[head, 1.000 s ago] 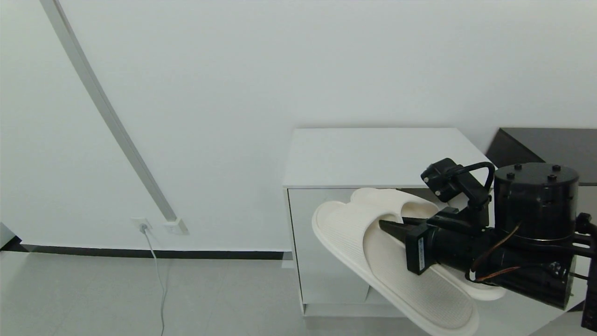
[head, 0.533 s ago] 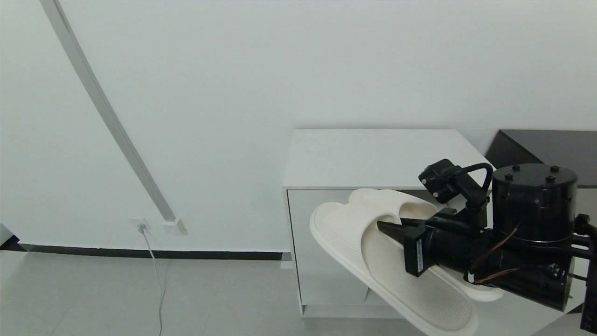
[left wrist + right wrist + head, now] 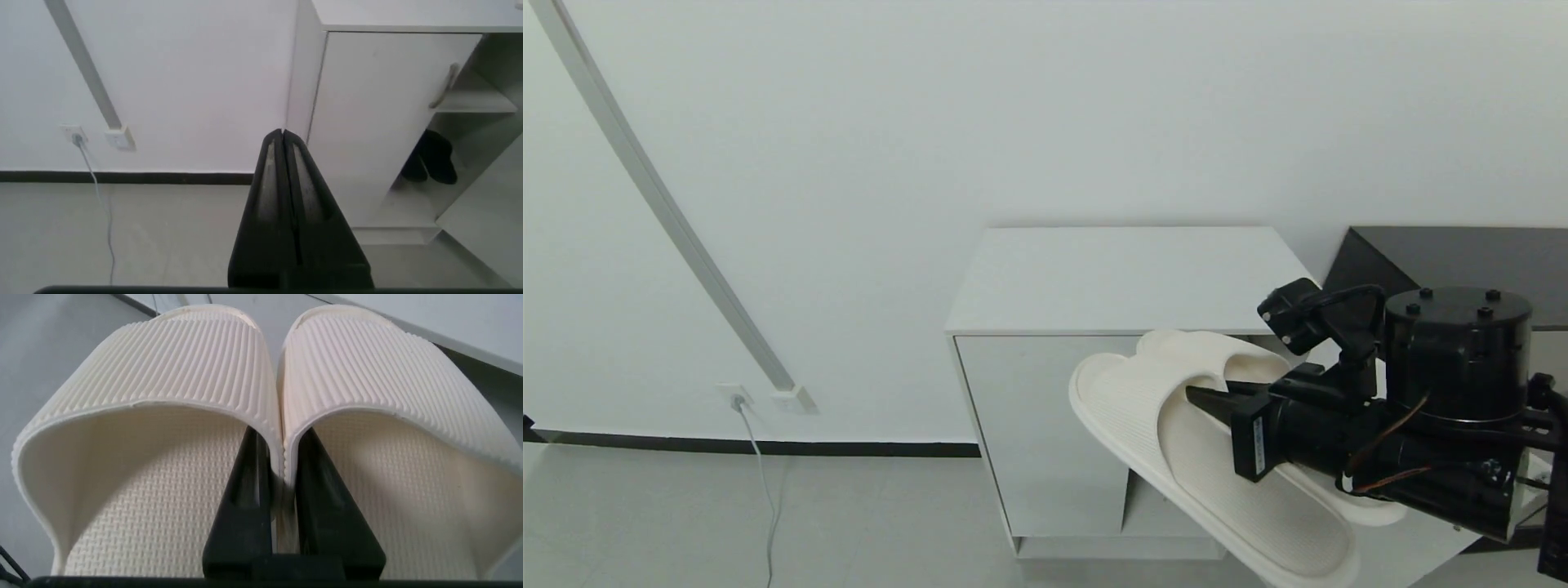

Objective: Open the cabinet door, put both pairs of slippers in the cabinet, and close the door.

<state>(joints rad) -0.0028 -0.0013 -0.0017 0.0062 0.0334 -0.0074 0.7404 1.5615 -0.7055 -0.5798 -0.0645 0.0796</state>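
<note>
A pair of cream ribbed slippers (image 3: 1127,408) hangs in front of the white cabinet (image 3: 1127,278), side by side. My right gripper (image 3: 1188,392) is shut on their touching inner edges (image 3: 282,416), its fingers reaching in under the straps. The cabinet's left door (image 3: 1045,425) with its handle (image 3: 444,86) is closed. Its right half stands open, with a dark pair of slippers (image 3: 431,159) on the bottom and a shelf (image 3: 478,102) above. My left gripper (image 3: 283,163) is shut on nothing, low and to the left of the cabinet.
A wall socket with a hanging cable (image 3: 737,400) and a slanted grey strip (image 3: 662,212) are on the wall left of the cabinet. A black surface (image 3: 1462,253) adjoins the cabinet on the right. The open door panel (image 3: 490,220) juts out at the lower right.
I have moved to the right, so the cabinet and wall now sit further left in the picture. The right gripper still holds the cream slippers in the same pose.
</note>
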